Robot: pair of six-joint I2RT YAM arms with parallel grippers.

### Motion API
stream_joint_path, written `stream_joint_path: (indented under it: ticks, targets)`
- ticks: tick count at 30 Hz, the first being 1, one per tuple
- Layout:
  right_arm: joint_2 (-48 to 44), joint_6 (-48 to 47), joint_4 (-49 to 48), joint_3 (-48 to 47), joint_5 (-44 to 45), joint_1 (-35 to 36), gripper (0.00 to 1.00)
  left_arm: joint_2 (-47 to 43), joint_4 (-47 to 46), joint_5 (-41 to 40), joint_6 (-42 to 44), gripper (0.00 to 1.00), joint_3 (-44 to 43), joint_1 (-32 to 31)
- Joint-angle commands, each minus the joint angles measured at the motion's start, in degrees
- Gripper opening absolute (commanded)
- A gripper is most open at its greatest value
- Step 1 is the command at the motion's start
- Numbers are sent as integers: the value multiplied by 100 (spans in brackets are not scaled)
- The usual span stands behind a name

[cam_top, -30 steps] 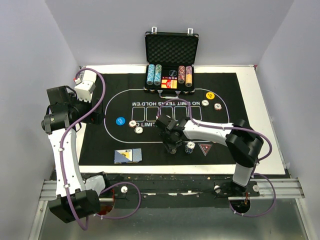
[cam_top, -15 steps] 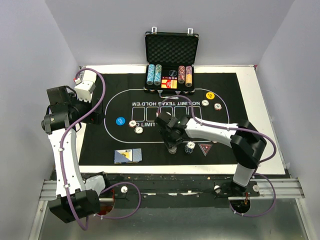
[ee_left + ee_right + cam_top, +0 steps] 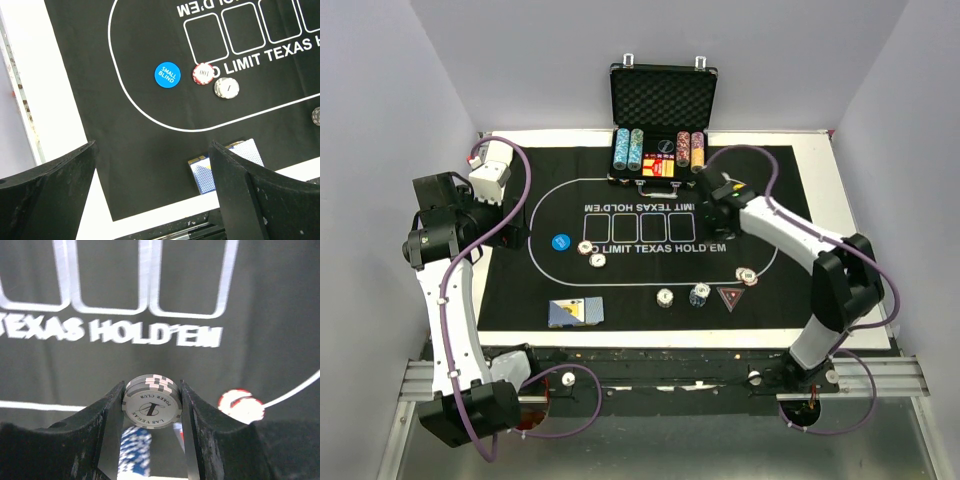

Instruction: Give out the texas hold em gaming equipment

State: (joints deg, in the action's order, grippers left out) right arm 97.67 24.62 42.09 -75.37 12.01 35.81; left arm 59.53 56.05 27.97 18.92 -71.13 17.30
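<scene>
White table (image 3: 840,200) walled in pale grey, covered by a black printed mat (image 3: 520,300). An open black case (image 3: 663,100) stands at the far edge. Right gripper (image 3: 151,386) is raised over the far-right part of the mat, its fingers pinching a short stack of white-and-grey chips by the rims between them, face toward the wrist camera. Left gripper (image 3: 152,147) hangs over the mat's left side, fingers spread wide and holding nothing. On the mat, left: blue "SMALL BLIND" button (image 3: 166,75), with a red-edged chip (image 3: 203,73) and a white chip marked 1 (image 3: 226,88) just beside it. Blue-backed cards (image 3: 575,313) lie near the near edge. To their right sit a white chip (image 3: 665,297), a blue chip (image 3: 699,294), the red triangular marker (image 3: 731,297) and another red-edged chip (image 3: 748,275).
</scene>
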Motion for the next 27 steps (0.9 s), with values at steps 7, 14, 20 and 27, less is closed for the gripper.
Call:
stream_joint_path:
  ticks: [7,14,20,27]
  targets:
    - [-441,508,-165,1076,495,-1743,39,-73,81,7,86,99,-94,37]
    - [-503,912,-297,1692,741,-2359,37,-55,73,33,86,99,-103,37]
    - [-705,1097,-298,2096,943,-2491,39,-55,37,25,121,99,-32,37]
    - [-740,1150,-350,2308,943,-2518,60,-38,2,77,95,99,3,37]
